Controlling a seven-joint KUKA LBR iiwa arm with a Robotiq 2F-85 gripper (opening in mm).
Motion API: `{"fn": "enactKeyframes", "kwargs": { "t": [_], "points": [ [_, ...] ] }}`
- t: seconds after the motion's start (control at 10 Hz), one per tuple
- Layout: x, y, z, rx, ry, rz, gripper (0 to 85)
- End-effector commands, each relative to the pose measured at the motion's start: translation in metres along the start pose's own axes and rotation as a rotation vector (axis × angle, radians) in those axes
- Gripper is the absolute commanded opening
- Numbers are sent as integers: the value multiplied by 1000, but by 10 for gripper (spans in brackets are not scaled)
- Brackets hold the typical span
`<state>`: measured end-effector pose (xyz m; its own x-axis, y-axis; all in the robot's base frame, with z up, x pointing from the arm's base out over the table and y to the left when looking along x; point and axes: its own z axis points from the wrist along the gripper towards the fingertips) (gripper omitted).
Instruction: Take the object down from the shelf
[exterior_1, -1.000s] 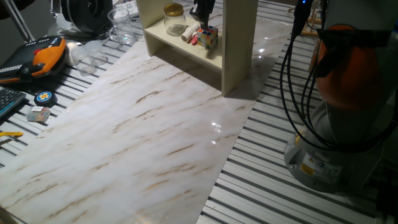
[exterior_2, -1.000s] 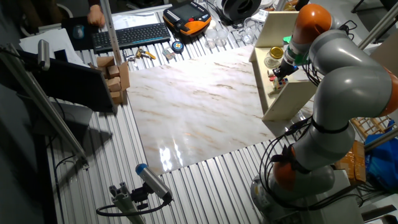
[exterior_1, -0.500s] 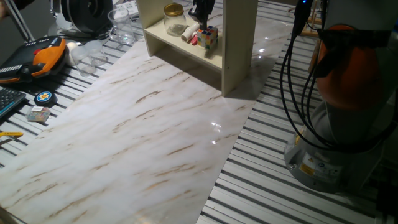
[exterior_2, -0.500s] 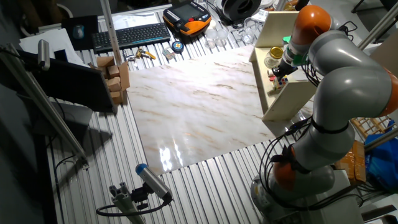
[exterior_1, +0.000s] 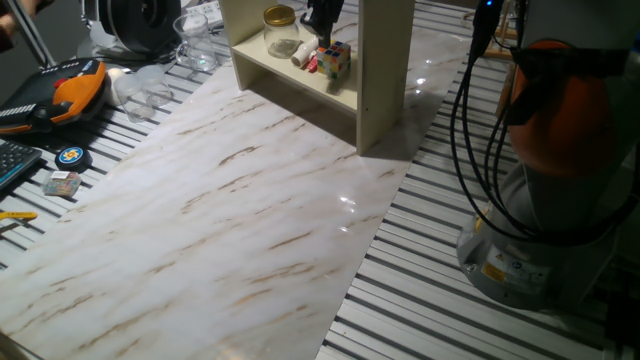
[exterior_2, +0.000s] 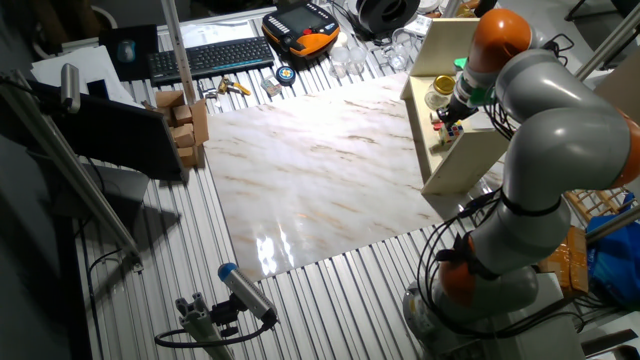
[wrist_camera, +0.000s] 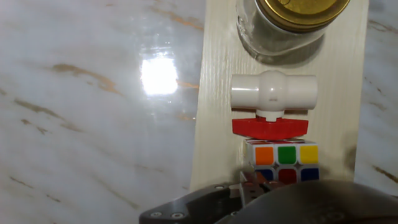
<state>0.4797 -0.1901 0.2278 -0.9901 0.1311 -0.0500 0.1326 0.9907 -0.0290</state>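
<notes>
One cream shelf (exterior_1: 300, 75) stands at the far edge of the marble surface (exterior_1: 220, 210), and its low board carries three things in a row — one glass jar (exterior_1: 281, 31) with a gold lid, one white pipe valve (exterior_1: 304, 55) with a red handle, and one colour cube (exterior_1: 336, 59). In the hand view the order runs jar (wrist_camera: 292, 25) at the top, valve (wrist_camera: 273, 93) in the middle, cube (wrist_camera: 283, 160) nearest the camera, the valve's red handle just touching the cube's upper edge. The one gripper (exterior_1: 322, 20) hangs directly over the cube inside the shelf opening; from the other side, the grey arm reaches down to the same spot (exterior_2: 452, 112). Its fingers are hidden behind the hand's dark body, so I cannot tell whether they are apart or closed on the cube. The cube sits on the shelf board (wrist_camera: 217, 124) — not lifted clear as far as the views show
</notes>
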Motion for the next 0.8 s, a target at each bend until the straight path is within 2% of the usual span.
{"fn": "enactKeyframes", "kwargs": {
  "t": [0.0, 0.1, 0.3, 0.4, 0.5, 0.7],
  "points": [
    [0, 0, 0, -38, 8, 31, 0],
    [0, 0, 0, -24, 15, 41, 0],
    [0, 0, 0, -39, 71, 51, 0],
    [0, 0, 0, -33, 79, 51, 0],
    [0, 0, 0, 1, 64, 47, 0],
    [0, 0, 0, 11, 41, 43, 0]
  ]
}}
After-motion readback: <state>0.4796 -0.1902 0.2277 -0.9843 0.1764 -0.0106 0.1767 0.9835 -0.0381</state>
